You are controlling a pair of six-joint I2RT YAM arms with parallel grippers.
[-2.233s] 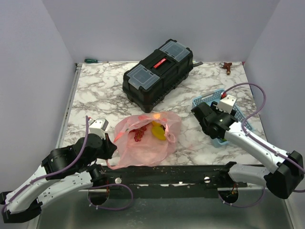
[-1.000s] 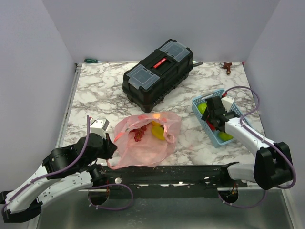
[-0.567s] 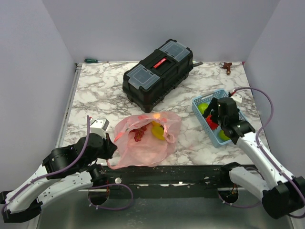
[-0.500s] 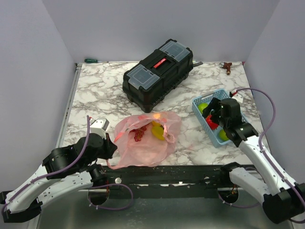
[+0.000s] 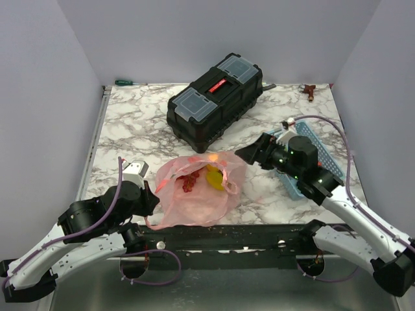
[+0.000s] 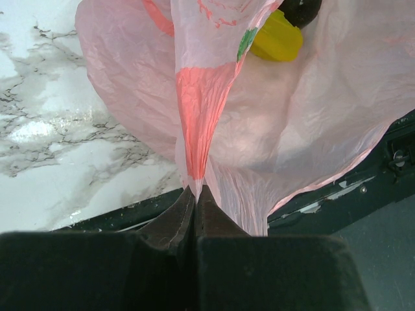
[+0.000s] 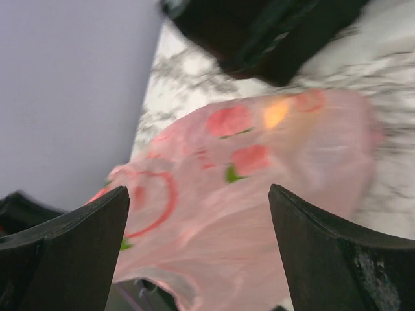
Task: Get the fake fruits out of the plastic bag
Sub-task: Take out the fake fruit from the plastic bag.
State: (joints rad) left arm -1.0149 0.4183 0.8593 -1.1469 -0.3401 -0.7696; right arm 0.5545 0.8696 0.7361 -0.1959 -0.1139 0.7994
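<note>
The right arm (image 5: 353, 206) is covering most of the blue basket (image 5: 322, 150); inside the pink bag (image 5: 194, 194) a yellow fruit (image 5: 214, 177) and red grapes are showing clearly. The bag is lying between the arms, the left gripper (image 6: 195, 192) pinching its near-left edge, the right gripper (image 5: 246, 154) hovering spread wide just beside its right side, having swung over from the basket.

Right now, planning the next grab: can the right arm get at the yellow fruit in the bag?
Probably yes: the right gripper is open and faces the plastic bag, nothing between; the yellow fruit shows at its mouth.
</note>
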